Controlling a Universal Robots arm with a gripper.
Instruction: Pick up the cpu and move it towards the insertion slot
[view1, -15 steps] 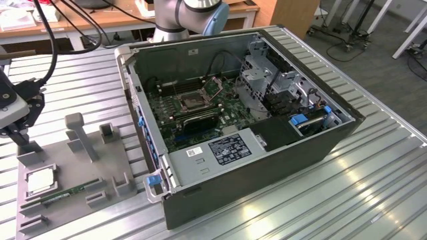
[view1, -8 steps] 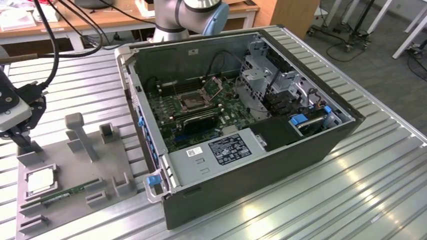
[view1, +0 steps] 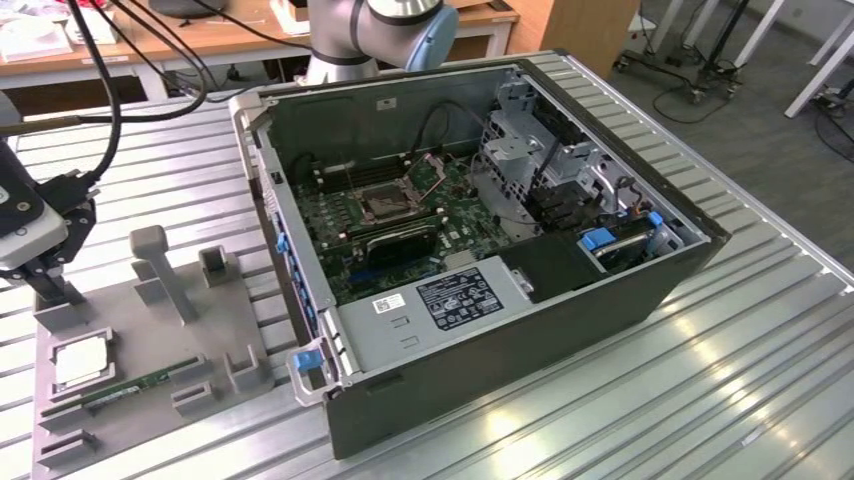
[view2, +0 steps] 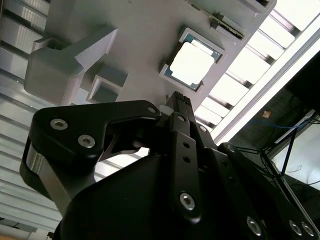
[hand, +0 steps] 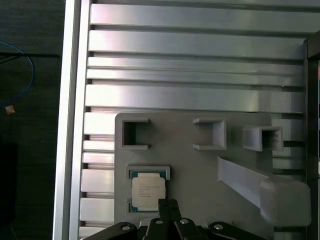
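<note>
The cpu (view1: 80, 360) is a thin square chip with a silver top, lying flat in a shallow corner-framed seat on the grey fixture plate (view1: 200, 330) at the exterior view's left. It also shows in both wrist views (view2: 194, 62) (hand: 148, 192). My black gripper (view1: 56, 292) hangs over the plate's far left corner, just beyond the chip and apart from it. Its fingers (hand: 163, 206) are shut together with nothing between them. The insertion slot (view1: 387, 205) is the dark square socket with a silver bracket on the green board inside the open computer case (view1: 534, 330).
A long green memory stick (view1: 127, 388) lies on the plate beside the chip. Grey upright posts and holders (view1: 154, 265) stand on the plate. The case's wall (view1: 287, 250) rises between plate and socket. Black cables (view1: 107, 90) hang at the left. The table is ribbed aluminium (view1: 694, 400).
</note>
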